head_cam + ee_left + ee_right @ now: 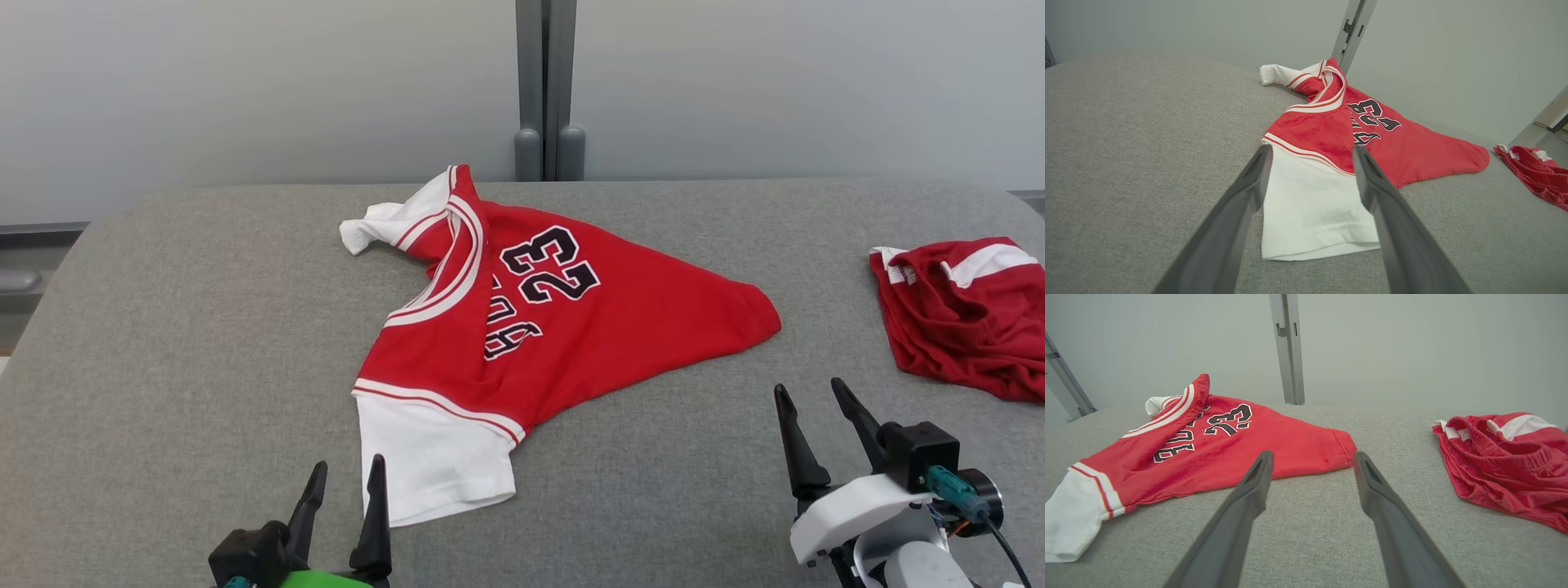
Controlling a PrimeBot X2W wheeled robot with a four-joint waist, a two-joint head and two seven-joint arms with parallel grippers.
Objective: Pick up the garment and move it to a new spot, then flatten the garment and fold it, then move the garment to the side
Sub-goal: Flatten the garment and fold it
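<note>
The garment [588, 327] is a red jersey with white sleeves and a black "23", lying rumpled and partly folded over itself in the middle of the grey table [188, 327]. One white sleeve [437, 453] points toward me. My left gripper [347, 474] stands open just in front of and to the left of that sleeve; in the left wrist view the garment [1404, 143] lies ahead and the sleeve [1310, 204] shows between the fingers. My right gripper [808, 392] is open over bare table, near the garment's right corner [1341, 451]. Neither holds anything.
A second red cloth [963, 314] with a white stripe lies bunched at the table's right edge, also in the right wrist view [1502, 457]. A grey post [545, 90] stands behind the table against a pale wall. Bare table spreads to the left of the garment.
</note>
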